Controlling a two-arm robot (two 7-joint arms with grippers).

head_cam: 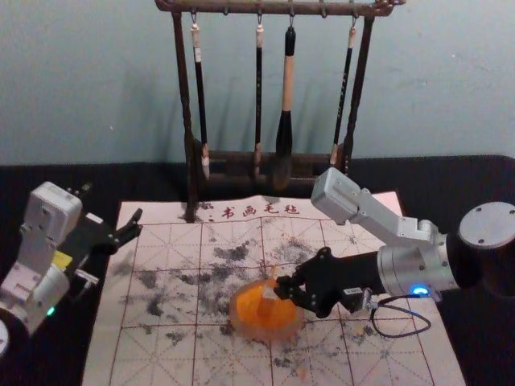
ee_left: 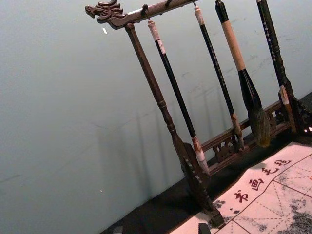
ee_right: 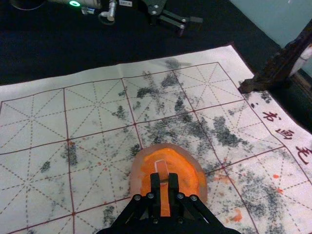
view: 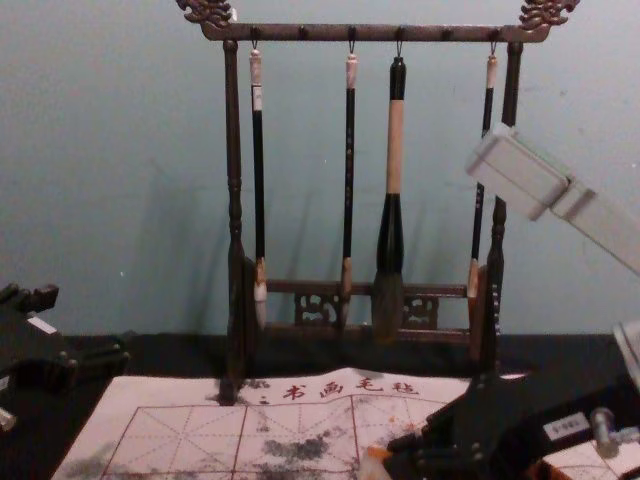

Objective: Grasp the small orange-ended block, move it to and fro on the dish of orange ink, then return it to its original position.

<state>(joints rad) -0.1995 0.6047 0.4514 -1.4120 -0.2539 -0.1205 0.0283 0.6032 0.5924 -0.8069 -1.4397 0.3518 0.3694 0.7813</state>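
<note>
My right gripper is low over the dish of orange ink, shut on the small block. In the right wrist view, the pale block pokes out past the fingertips of my right gripper, above the orange dish. Whether its lower end touches the ink cannot be told. From the chest view's lower right, the same gripper reaches in with the block at its tip. My left gripper is parked at the left, open; its fingertips stand apart in its wrist view.
A dark wooden rack with several hanging brushes stands behind the gridded, ink-stained mat. The big brush hangs beyond the dish. Black cloth surrounds the mat.
</note>
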